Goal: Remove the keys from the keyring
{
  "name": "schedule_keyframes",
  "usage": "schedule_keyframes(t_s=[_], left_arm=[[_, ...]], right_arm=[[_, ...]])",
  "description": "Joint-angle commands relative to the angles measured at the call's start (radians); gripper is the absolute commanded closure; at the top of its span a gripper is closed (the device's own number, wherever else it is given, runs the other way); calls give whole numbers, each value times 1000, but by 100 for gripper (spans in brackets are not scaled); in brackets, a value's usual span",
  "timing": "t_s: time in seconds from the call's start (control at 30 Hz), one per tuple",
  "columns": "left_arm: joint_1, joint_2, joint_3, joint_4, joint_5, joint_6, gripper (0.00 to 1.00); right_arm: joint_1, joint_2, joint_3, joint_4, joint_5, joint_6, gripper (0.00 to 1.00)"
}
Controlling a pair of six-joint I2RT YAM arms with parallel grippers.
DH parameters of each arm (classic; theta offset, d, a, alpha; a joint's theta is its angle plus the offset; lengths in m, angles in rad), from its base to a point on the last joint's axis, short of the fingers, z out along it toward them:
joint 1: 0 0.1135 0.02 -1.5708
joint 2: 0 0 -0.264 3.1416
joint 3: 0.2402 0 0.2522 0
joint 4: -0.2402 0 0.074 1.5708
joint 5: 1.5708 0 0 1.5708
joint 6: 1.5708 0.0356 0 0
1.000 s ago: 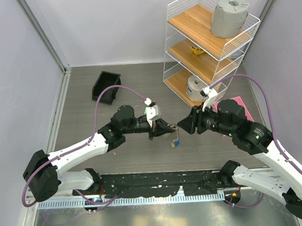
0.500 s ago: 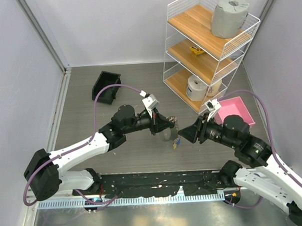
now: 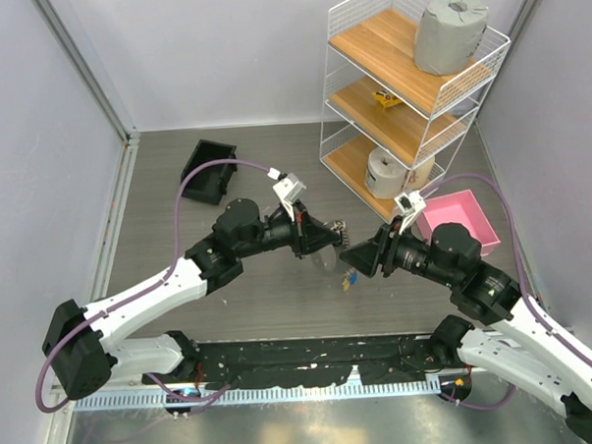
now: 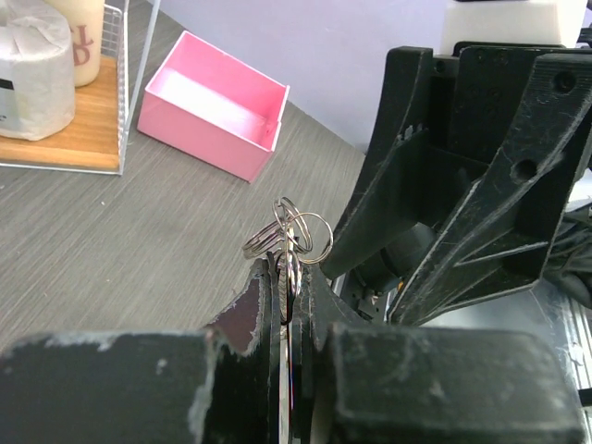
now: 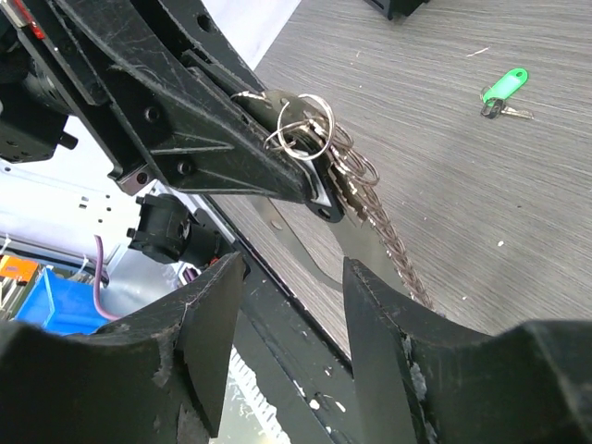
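Observation:
My left gripper (image 3: pixel 330 239) is shut on the keyring (image 3: pixel 337 228) and holds it above the table. In the left wrist view its jaws (image 4: pixel 289 277) pinch the wire, with small silver rings (image 4: pixel 294 233) bunched just above the tips. A silver link chain (image 5: pixel 389 242) hangs down from the keyring (image 5: pixel 302 127). The keys (image 3: pixel 348 277), blue and yellow, dangle below it in the top view and are hidden in both wrist views. My right gripper (image 3: pixel 352 254) is open just right of the left fingers, with nothing between its fingers (image 5: pixel 291 277).
A pink bin (image 3: pixel 455 221) sits on the table to the right, below the white wire shelf (image 3: pixel 409 99). A black bin (image 3: pixel 207 170) stands at the back left. A green-tagged key (image 5: pixel 504 88) lies alone on the table.
My left gripper has lifted the keyring. My right arm drew back, uncovering the pink bin, then came in again towards the keyring with its jaws a little wider.

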Motion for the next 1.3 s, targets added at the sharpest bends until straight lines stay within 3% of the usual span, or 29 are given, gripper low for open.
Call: schedule_keyframes(t_s=[0.0, 0.2, 0.57, 0.73, 1.27], left_arm=[[-2, -24, 45, 15, 41, -38, 100], [-2, -28, 44, 24, 69, -61, 100], [-2, -44, 7, 69, 156, -3, 100], [-2, -36, 4, 110, 268, 20, 100], [-2, -74, -42, 175, 343, 131, 100]], right_arm=[[8, 19, 16, 70, -18, -27, 45], [8, 19, 19, 73, -14, -33, 41], [6, -36, 102, -28, 66, -67, 43], [6, -15, 156, -82, 85, -89, 43], [8, 88, 220, -76, -87, -35, 51]])
